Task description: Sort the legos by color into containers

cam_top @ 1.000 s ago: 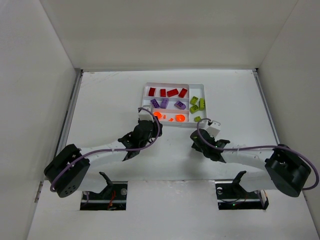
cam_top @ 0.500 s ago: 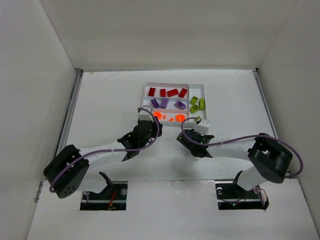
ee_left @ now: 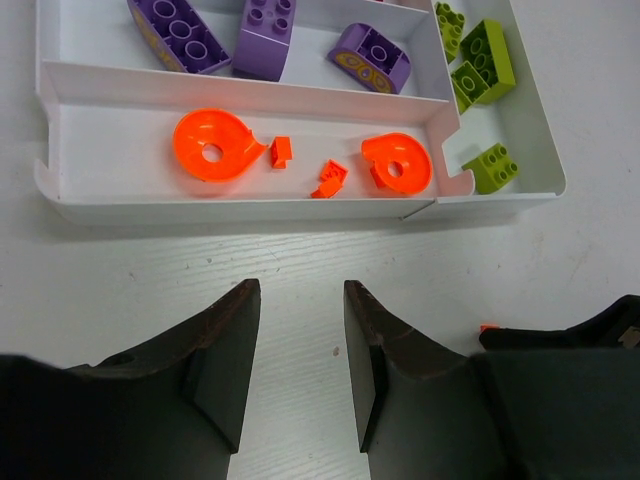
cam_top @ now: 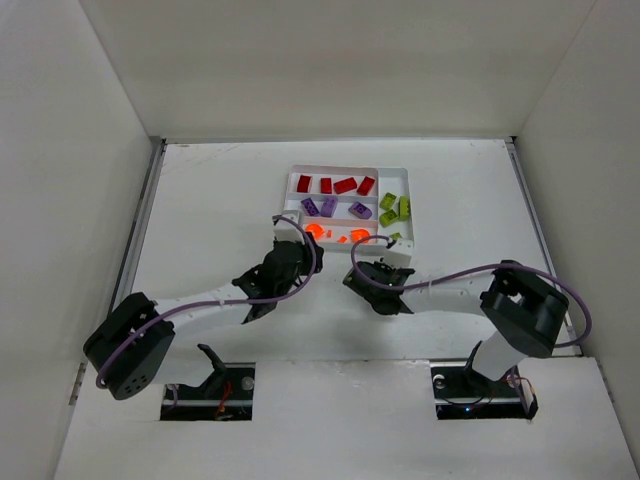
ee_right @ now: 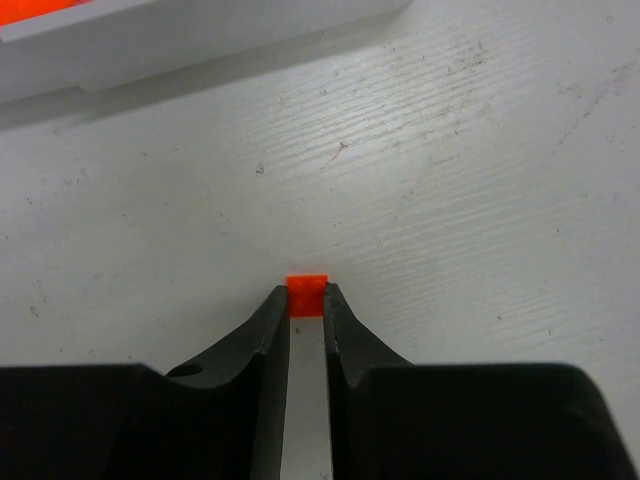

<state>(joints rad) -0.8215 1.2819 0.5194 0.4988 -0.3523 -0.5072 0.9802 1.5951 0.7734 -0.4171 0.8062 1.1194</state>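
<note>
The white tray (cam_top: 392, 169) holds red legos (cam_top: 335, 184) in the far slot, purple ones (cam_top: 330, 207) in the middle slot, orange ones (cam_top: 340, 235) in the near slot and yellow-green ones (cam_top: 393, 208) in the crosswise slot. My right gripper (ee_right: 306, 300) is shut on a tiny orange brick (ee_right: 307, 284), low over the table just short of the tray's near wall (ee_right: 200, 45). In the top view the right gripper (cam_top: 355, 277) sits below the orange slot. My left gripper (ee_left: 300, 300) is open and empty, just short of the tray (ee_left: 240, 210).
The two grippers are close together in front of the tray; the right gripper's dark body (ee_left: 560, 350) and its orange brick (ee_left: 488, 327) show at the left wrist view's lower right. White walls enclose the table on three sides.
My right arm has swung left along the tray's near side, bringing its gripper close to the left gripper. The left arm has barely moved.
</note>
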